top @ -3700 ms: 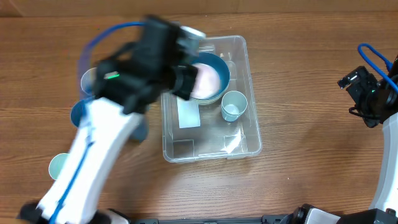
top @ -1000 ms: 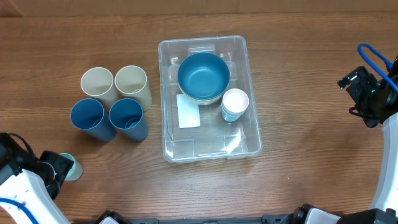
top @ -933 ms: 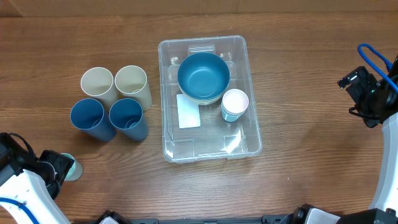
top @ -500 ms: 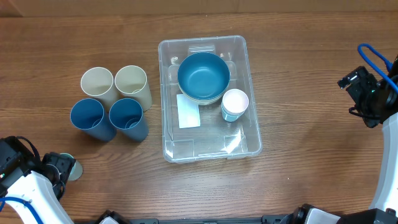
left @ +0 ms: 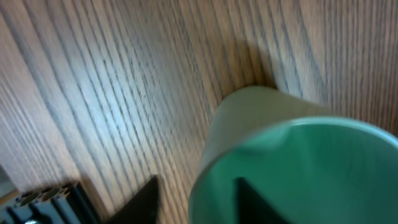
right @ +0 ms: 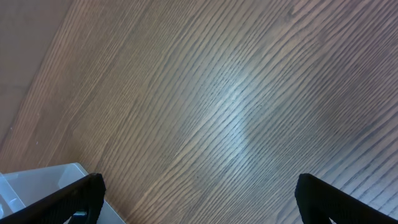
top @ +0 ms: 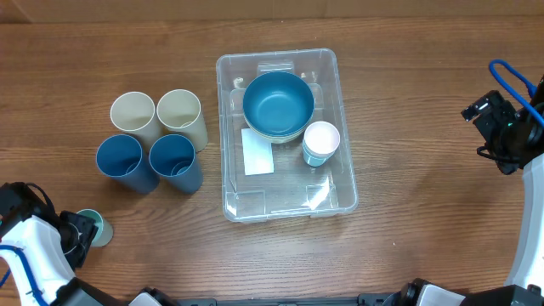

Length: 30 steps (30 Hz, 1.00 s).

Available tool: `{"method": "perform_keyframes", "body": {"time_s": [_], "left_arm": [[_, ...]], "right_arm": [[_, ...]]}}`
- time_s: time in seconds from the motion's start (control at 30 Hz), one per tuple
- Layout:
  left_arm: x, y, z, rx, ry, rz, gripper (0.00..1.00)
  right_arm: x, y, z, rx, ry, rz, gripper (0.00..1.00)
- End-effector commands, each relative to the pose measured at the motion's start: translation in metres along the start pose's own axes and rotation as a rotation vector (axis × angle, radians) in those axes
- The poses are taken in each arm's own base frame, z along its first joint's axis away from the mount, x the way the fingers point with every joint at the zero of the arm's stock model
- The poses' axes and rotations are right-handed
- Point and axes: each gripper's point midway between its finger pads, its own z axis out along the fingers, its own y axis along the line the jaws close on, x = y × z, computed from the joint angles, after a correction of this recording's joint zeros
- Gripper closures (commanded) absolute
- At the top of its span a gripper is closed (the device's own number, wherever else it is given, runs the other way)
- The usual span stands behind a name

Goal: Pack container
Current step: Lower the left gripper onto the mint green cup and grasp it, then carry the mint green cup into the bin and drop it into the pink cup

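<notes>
Container point(top: 286, 197) sits mid-way across the wooden table point(top: 416, 221) in the overhead view, with a blue bowl point(top: 278, 104) and a white cup point(top: 321, 140) inside and a white label point(top: 257, 153) on its base. The left gripper point(top: 75, 231) is at a small green cup point(top: 95, 228) front-left, and the right gripper point(top: 493, 123) is well off to the right.

Left wrist: fingers point(left: 140, 200) apart, one outside the green cup's wall, one inside.

Right wrist: fingers point(right: 71, 199) spread wide over bare wood, the container's corner at lower left.

A small pale green plastic cup point(left: 267, 130) is blurred and cut off by the left wrist view's right and bottom edges. The left gripper point(left: 194, 200) has its fingers cropped at the bottom.
</notes>
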Motion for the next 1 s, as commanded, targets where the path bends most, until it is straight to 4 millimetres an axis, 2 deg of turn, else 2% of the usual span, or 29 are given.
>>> {"method": "perform_keyframes", "body": {"time_s": [0.0, 0.07, 0.17, 0.3, 0.47, 0.57, 0.67, 0.77, 0.87, 0.93, 0.97], "left_arm": [[-0.006, -0.001, 0.003, 0.004, -0.016, 0.019, 0.76], [-0.008, -0.003, 0.000, 0.018, -0.029, 0.020, 0.79], [-0.014, -0.009, -0.009, 0.049, -0.055, 0.022, 0.96], [-0.029, -0.016, -0.037, 0.084, -0.111, 0.021, 0.96], [-0.056, -0.027, -0.109, 0.173, -0.250, 0.014, 0.96], [-0.058, -0.050, -0.168, 0.341, -0.309, 0.081, 0.96], [-0.049, -0.079, -0.229, 0.550, -0.366, 0.192, 0.96], [-0.029, -0.104, -0.285, 0.699, -0.442, 0.381, 0.96], [0.005, -0.125, -0.331, 0.773, -0.513, 0.601, 0.96], [0.032, -0.140, -0.353, 0.828, -0.546, 0.757, 0.96], [0.052, -0.151, -0.363, 0.867, -0.563, 0.872, 0.96]], "right_arm": [[-0.004, 0.002, -0.002, -0.007, -0.011, 0.010, 0.00], [-0.004, 0.002, -0.002, -0.007, -0.011, 0.010, 0.00], [-0.004, 0.002, -0.002, -0.007, -0.011, 0.010, 0.00], [-0.004, 0.002, -0.002, -0.007, -0.010, 0.010, 0.00], [-0.004, 0.002, -0.002, -0.007, -0.010, 0.010, 0.00], [-0.004, 0.002, -0.002, -0.007, -0.010, 0.010, 0.00], [-0.004, 0.002, -0.002, -0.007, -0.011, 0.010, 0.00], [-0.004, 0.002, -0.002, -0.007, -0.011, 0.010, 0.00], [-0.004, 0.002, -0.002, -0.007, -0.011, 0.010, 0.00], [-0.004, 0.002, -0.002, -0.007, -0.011, 0.010, 0.00], [-0.004, 0.002, -0.002, -0.007, -0.011, 0.010, 0.00]]}}
